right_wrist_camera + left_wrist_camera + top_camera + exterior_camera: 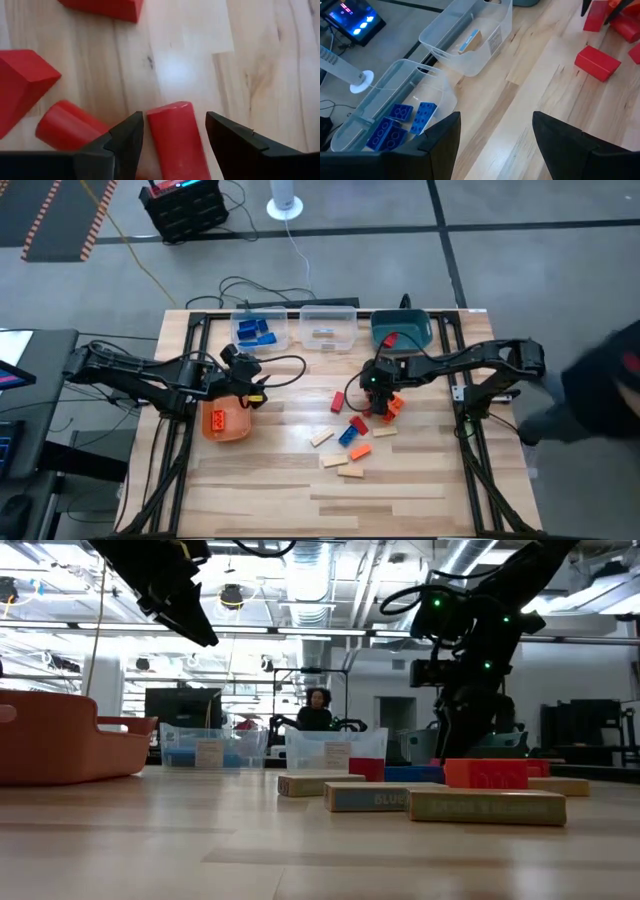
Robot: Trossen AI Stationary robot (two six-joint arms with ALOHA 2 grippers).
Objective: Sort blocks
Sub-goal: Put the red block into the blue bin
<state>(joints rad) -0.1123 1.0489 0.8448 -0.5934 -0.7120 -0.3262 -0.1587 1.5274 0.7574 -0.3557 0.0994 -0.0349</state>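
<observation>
Nearest the low camera: three pale tan wooden rectangular blocks (486,806) lying flat on the light wood-plank counter (270,480), printed faces outward, matte and square-edged.

Counter, largest to smallest:
- Orange plastic bin (226,420), left of centre, under the left arm; something orange sits inside.
- Teal bin (402,329) at the far right of the back row, a red piece in it.
- Two clear plastic bins: one (262,330) holding several studded blue bricks (389,129), one (328,328) holding a single tan wooden piece.
- Loose blocks (358,435) scattered mid-counter: red, blue, orange, tan.

Progress, judged: roughly under way. All four bins hold something; about a dozen pieces appear unsorted.

Right pincer (174,134): low over the red cluster, jaws spread, straddling a smooth red rounded-end block (172,135) without visibly squeezing it. A second red cylinder-like piece (67,127) lies just beside.

Left pincer (495,132): jaws apart, nothing between them, hovering above the counter beside the orange bin.
</observation>
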